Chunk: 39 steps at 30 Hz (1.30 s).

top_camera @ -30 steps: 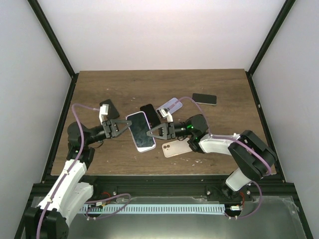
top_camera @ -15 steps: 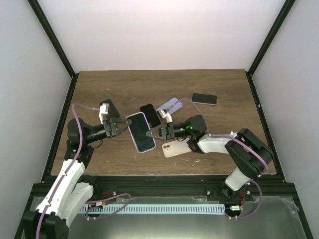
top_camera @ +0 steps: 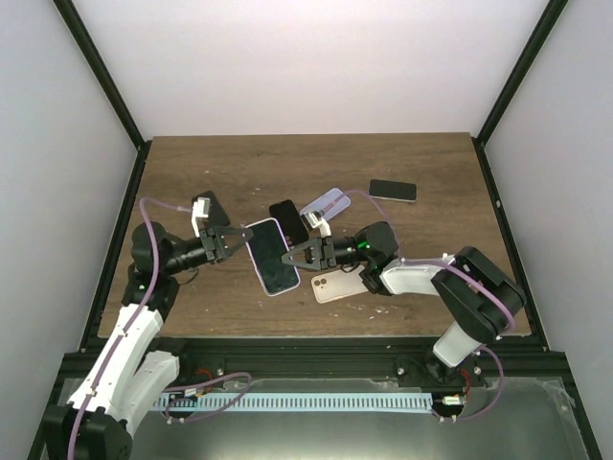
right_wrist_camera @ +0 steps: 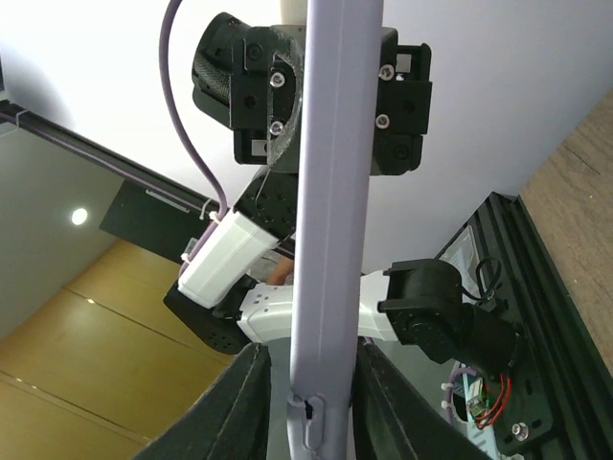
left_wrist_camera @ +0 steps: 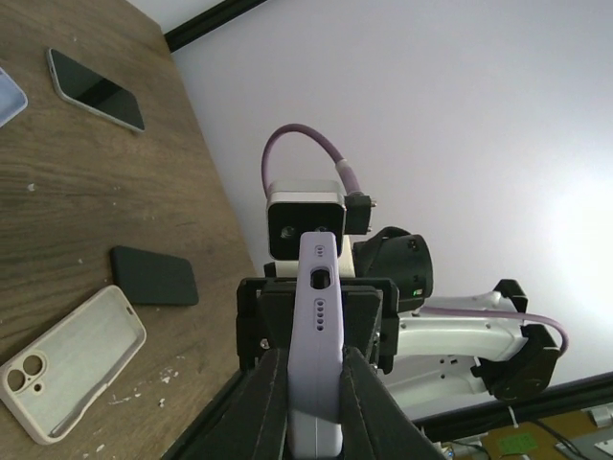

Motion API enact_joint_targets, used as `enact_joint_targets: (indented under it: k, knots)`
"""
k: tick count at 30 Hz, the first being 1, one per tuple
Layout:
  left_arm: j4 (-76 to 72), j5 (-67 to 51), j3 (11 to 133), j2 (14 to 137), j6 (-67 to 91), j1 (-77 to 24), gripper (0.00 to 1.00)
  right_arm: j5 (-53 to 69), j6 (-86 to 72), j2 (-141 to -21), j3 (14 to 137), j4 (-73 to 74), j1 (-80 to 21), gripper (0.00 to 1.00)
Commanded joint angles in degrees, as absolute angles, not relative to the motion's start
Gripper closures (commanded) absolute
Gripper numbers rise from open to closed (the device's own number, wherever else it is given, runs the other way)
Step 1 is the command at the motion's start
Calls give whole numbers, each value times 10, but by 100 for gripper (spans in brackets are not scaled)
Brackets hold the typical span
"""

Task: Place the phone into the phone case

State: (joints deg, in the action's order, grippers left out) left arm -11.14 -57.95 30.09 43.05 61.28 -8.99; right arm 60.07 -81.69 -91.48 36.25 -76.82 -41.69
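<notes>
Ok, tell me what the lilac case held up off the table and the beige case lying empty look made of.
Lilac case: probably soft silicone or rubbery plastic; its edge looks matte and even, with rounded moulded port holes. Beige case: likely the same, matte with no glare; the paler inside may be a fabric lining, too small to tell.

Lavender phone [top_camera: 271, 255], black-screened — cream case [top_camera: 339, 285] — brown wood-grain table [top_camera: 431, 163].
</notes>
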Motion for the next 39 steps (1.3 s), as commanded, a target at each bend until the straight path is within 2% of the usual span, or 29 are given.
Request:
enact_joint_targets:
  k: [1,4,7,10,12,14,18,23,31,35,36,39]
  knots:
    - [-85,-568,320,438,586,-87,99,599,-812,-917,367,-802,-414,75]
    - [-75,-577,330,445,585,-87,95,595,-818,-921,376,-804,-414,83]
    - [-68,-589,344,457,583,-87,78,580,-821,-923,381,-804,-414,88]
    - [-59,-598,347,462,585,-87,55,539,-835,-923,379,-815,-413,89]
    - [-66,-611,338,460,598,-88,45,507,-843,-926,380,-822,-413,89]
    - [-88,-622,321,455,614,-88,40,478,-852,-933,385,-825,-413,89]
    - [-97,-644,302,454,620,-87,38,455,-873,-962,408,-845,-413,89]
    - [-64,-650,296,458,602,-87,42,437,-888,-994,435,-872,-411,89]
    - [-4,-635,296,459,562,-87,73,422,-870,-998,429,-844,-406,89]
    - [16,-625,306,462,544,-88,96,429,-853,-993,435,-824,-405,85]
    - [26,-622,311,464,537,-88,99,433,-849,-991,438,-818,-405,82]
    - [77,-609,333,472,501,-87,100,437,-832,-979,439,-790,-405,77]
